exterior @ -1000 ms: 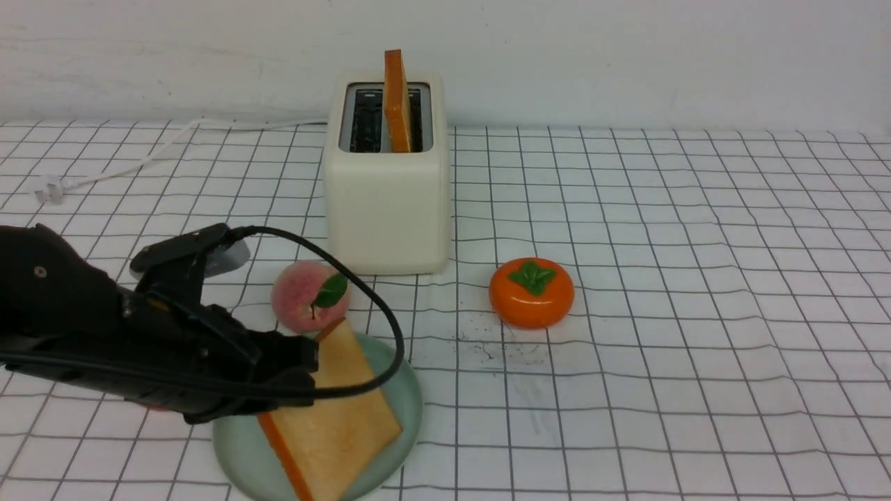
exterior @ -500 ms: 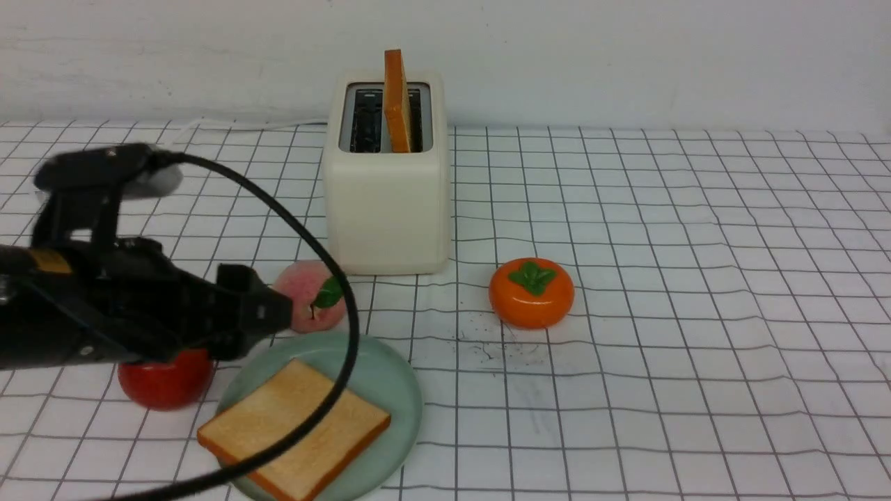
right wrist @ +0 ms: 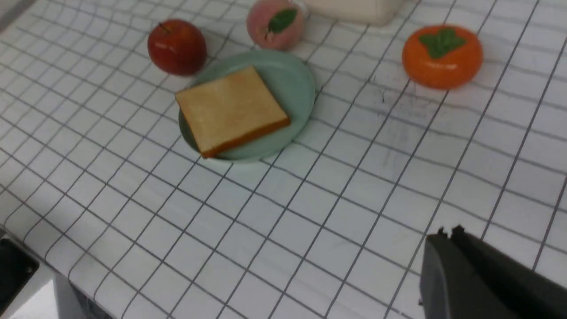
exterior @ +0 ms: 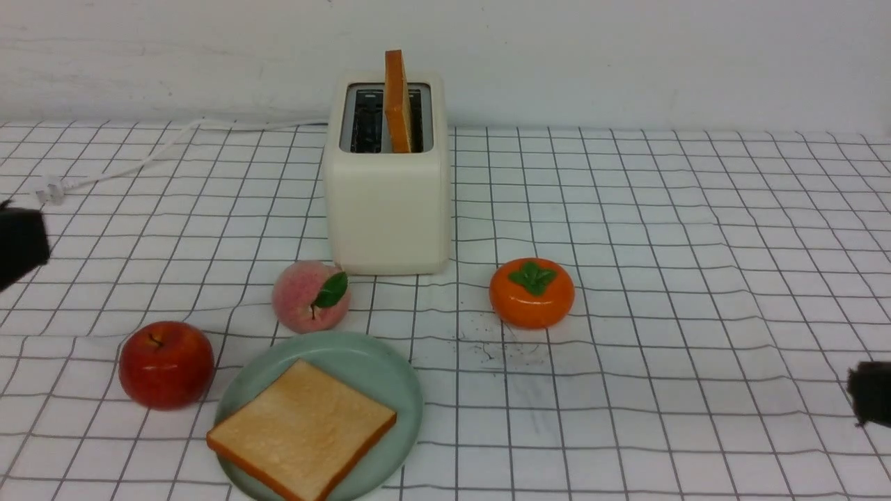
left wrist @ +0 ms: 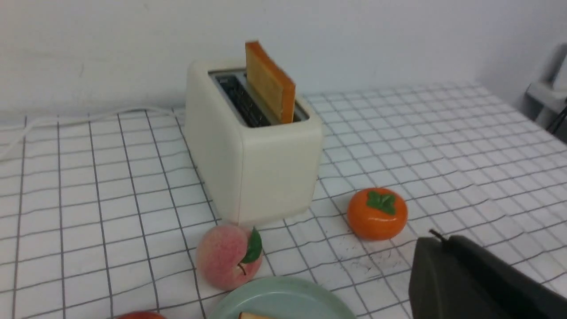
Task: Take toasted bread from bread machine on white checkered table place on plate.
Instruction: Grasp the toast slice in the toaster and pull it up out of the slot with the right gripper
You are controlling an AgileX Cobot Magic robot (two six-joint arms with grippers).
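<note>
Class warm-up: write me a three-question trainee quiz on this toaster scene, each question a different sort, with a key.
1. Which fruit sits left of the plate in the front view? A peach, B apple, C persimmon.
2. Fill in: the upright toast slice stands in the ____ slot (left or right) of the bread machine.
3. True or false: both toast slices lie on the plate.
Key: 1 B; 2 right; 3 false, only the flat slice is there.

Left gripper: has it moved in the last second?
Yes. The left gripper has pulled back from over the plate to the front view's left edge, far left of the bread machine.
</note>
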